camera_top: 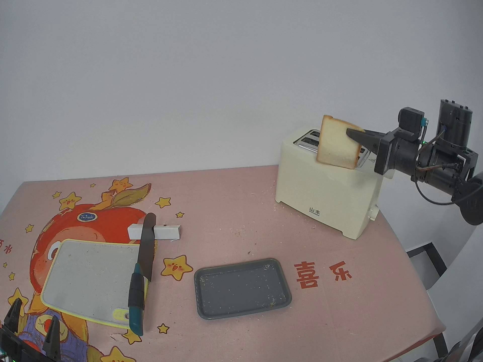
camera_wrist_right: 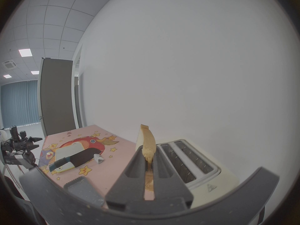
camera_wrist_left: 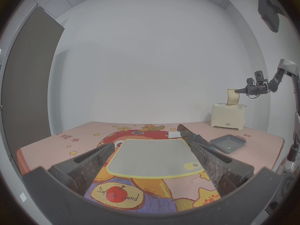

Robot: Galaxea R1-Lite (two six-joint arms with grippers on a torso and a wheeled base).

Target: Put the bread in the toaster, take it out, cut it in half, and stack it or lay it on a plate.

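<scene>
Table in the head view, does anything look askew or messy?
The knife lies askew along the edge of the cutting board, its blade resting across a white block. Crumbs dot the grey tray.

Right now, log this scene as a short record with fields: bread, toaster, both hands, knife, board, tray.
bread: upright slice, clamped in the right hand, at the toaster's top, outside its slots
toaster: cream, two slots, far right of the table
left hand: open, low near the cutting board, holding nothing
knife: along the board's right edge, blade on a white block
tray: dark grey, between board and toaster, crumbs on it
</scene>
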